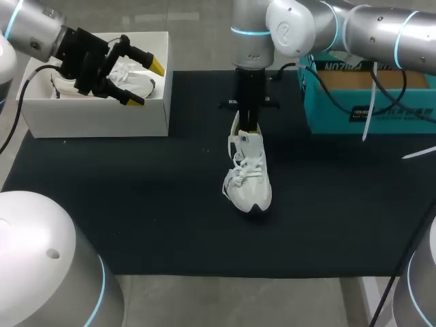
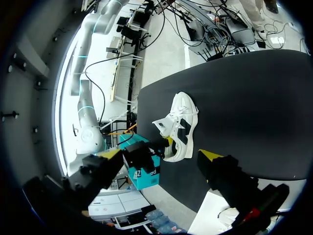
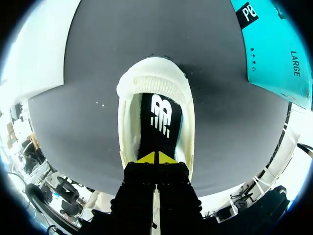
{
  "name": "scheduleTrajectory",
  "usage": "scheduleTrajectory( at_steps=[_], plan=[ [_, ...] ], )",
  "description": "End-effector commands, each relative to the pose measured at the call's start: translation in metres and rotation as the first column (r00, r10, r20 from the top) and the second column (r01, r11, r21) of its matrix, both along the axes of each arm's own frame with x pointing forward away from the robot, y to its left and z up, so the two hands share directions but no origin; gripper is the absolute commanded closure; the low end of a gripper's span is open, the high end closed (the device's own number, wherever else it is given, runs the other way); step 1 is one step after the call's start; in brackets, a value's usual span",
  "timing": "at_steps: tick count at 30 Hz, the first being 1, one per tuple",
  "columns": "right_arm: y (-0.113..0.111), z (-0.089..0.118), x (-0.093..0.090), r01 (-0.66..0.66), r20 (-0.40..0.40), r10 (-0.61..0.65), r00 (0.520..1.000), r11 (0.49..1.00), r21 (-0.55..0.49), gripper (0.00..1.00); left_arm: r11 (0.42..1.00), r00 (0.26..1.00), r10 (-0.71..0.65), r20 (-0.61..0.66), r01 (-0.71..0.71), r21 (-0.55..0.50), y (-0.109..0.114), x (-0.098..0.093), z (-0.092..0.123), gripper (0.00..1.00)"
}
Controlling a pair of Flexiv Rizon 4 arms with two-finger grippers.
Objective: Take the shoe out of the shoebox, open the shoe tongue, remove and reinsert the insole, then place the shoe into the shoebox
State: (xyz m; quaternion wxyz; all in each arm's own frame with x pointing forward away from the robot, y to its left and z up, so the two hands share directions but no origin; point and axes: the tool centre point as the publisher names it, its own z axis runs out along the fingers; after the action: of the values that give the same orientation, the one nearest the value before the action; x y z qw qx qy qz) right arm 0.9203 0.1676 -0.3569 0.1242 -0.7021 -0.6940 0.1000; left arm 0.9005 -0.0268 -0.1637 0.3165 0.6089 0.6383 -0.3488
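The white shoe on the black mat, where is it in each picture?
Head view: the shoe is in the middle of the mat, at the right gripper.
Left wrist view: the shoe lies ahead of the left gripper.
Right wrist view: the shoe is just ahead of the right gripper, opening showing.
Shared landmark: the teal box near the shoe.

teal box [image 3: 274, 44] side: white lettering | black insole [image 3: 159, 137]: white logo

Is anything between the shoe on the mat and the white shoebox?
Nothing lies on the mat between the shoe and the shoebox. But the left gripper hangs over its opening, and another shoe lies inside.
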Motion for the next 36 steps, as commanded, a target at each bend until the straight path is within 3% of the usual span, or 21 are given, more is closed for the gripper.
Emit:
scheduleTrajectory(
  at_steps=[1, 2, 4, 5, 9, 26, 36],
  plan=[
    [0.004, -0.008, 0.004, -0.008, -0.036, 0.008, 0.999, 1.000, -0.002, 1.00, 1.000, 1.000, -0.001, 0.000, 0.001, 0.002, 0.000, 0.000, 0.000, 0.00],
    [0.004, -0.008, 0.004, -0.008, -0.040, 0.008, 0.999, 1.000, 0.001, 0.95, 1.000, 1.000, -0.001, 0.000, 0.001, 0.002, 0.000, 0.000, 0.000, 0.00],
    [0.005, -0.009, 0.002, -0.011, -0.047, 0.011, 0.999, 1.000, 0.000, 0.53, 1.000, 1.000, -0.001, 0.000, 0.001, 0.002, 0.000, 0.000, 0.000, 0.00],
    [0.005, -0.009, 0.002, -0.011, -0.048, 0.011, 0.999, 1.000, 0.000, 0.49, 1.000, 1.000, -0.001, 0.000, 0.001, 0.002, 0.000, 0.000, 0.000, 0.00],
    [0.005, -0.008, 0.000, -0.001, -0.052, 0.001, 0.999, 1.000, 0.002, 0.00, 1.000, 1.000, -0.001, 0.000, 0.001, 0.002, 0.000, 0.000, 0.000, 0.00],
    [0.003, -0.001, -0.011, 0.009, -0.052, -0.010, 0.999, 1.000, -0.018, 0.00, 1.000, 1.000, -0.001, 0.000, 0.001, 0.002, 0.000, 0.000, 0.000, 0.00],
    [0.002, 0.014, -0.019, 0.022, -0.033, -0.024, 0.999, 0.998, -0.052, 0.00, 1.000, 1.000, -0.001, 0.000, 0.001, 0.002, 0.000, 0.000, 0.000, 0.00]
  ],
)
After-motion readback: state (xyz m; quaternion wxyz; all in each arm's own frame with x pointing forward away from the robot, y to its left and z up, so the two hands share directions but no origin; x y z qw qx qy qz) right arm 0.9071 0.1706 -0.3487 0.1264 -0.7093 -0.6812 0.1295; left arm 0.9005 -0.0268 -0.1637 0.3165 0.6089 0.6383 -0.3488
